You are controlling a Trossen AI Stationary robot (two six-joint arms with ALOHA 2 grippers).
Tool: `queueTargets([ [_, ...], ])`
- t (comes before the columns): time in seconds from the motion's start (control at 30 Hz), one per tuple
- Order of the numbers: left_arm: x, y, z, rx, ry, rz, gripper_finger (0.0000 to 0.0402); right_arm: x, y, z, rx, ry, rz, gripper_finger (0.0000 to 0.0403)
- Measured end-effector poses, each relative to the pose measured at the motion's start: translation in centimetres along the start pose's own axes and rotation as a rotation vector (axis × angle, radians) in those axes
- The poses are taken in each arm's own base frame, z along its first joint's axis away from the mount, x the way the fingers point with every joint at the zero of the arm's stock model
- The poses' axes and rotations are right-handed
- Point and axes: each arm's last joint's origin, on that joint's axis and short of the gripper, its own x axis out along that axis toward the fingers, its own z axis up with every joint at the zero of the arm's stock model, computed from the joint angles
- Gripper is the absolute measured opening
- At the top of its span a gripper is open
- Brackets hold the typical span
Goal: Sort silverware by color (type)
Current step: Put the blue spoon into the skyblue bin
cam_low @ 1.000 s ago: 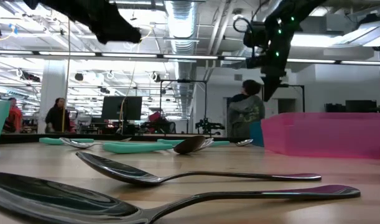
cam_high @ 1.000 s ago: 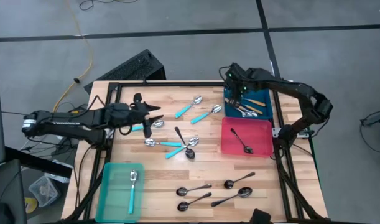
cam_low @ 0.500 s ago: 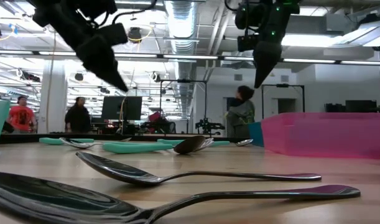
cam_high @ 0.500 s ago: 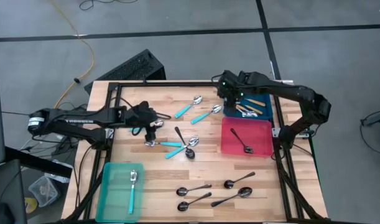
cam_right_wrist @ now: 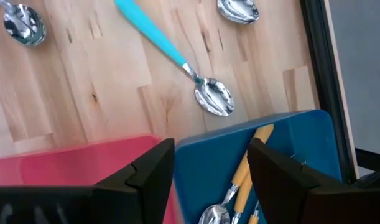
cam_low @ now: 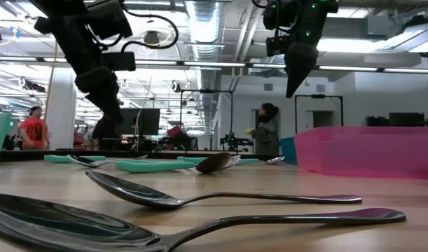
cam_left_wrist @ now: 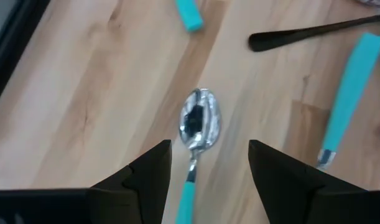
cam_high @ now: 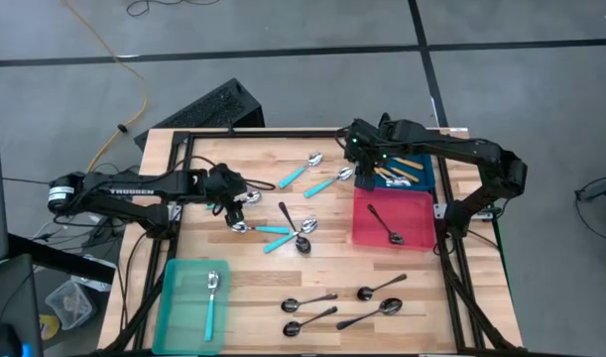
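1. High view: the silverware lies scattered on the wooden table. Teal-handled spoons sit in the middle and far part, and one lies in the teal tray at the near left. Four all-dark spoons lie near the front edge, and another rests in the pink tray on the right. Orange-handled spoons fill the blue tray at the far right.
2. High view, arms: the left gripper hangs over a teal spoon left of centre; the right gripper hovers at the blue tray's left edge.
3. Low view: dark spoons fill the foreground, with the pink tray's wall to the right and people standing in the room behind.
4. Left wrist view: the left fingers stand apart, empty, on either side of a teal-handled spoon with a shiny bowl.
5. Right wrist view: the right fingers are about half open and hold nothing, above the pink and blue trays; a teal spoon lies just beyond on the wood.
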Motion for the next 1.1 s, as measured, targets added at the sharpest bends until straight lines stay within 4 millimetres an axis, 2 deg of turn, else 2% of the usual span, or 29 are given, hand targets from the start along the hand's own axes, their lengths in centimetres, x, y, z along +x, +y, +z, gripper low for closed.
queueTargets([
  [0.17, 1.4, 0.7, -1.5, -0.038, 0.033, -0.011, 0.0198, 0.0, 0.1, 0.0, 0.001, 0.005, 0.002, 0.0226],
  [0.37, 2.1, 1.5, -2.2, -0.065, 0.05, 0.031, 0.0198, 0.0, 0.1, 0.0, -0.002, 0.004, 0.001, 0.0226],
  [0.77, 2.7, 2.0, -2.5, -0.093, 0.05, 0.01, 0.0198, 0.0, 0.1, 0.0, -0.003, 0.004, 0.002, 0.0226],
  [1.1, 6.1, 1.6, -3.2, -0.032, 0.221, 0.055, 0.0198, 0.0, 0.1, 0.0, 0.001, 0.004, 0.003, 0.0226],
])
